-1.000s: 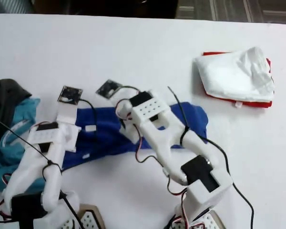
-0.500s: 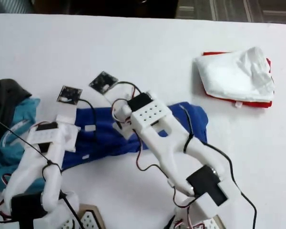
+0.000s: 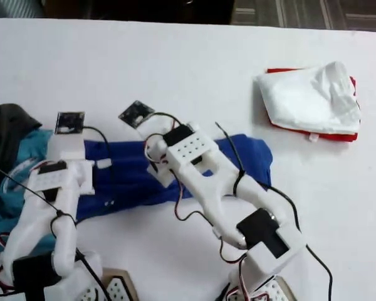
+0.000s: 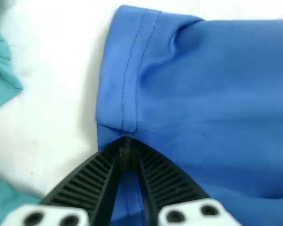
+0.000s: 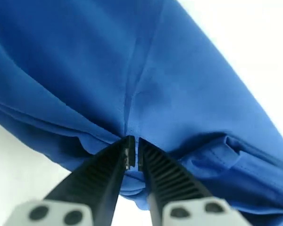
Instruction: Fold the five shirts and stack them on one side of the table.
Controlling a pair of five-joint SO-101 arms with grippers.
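A blue shirt (image 3: 138, 175) lies stretched across the middle of the table, partly folded lengthwise. My left gripper (image 4: 126, 147) is shut on its hemmed sleeve edge (image 4: 127, 84) at the shirt's left end, next to a teal shirt (image 3: 25, 163). My right gripper (image 5: 132, 149) is shut on a bunched fold of the blue shirt (image 5: 179, 94) near its middle. Both arms (image 3: 194, 163) cover much of the cloth in the high view. A folded white shirt (image 3: 310, 97) rests on a folded red one (image 3: 335, 135) at the far right.
A dark grey shirt (image 3: 9, 122) lies crumpled on the teal one at the left edge. The far edge of the white table (image 3: 175, 63) is bare. Cables loop off both arms over the near side.
My left gripper has pulled the sleeve end of the blue shirt leftward and a little farther away. The right arm shifted slightly left with its fold.
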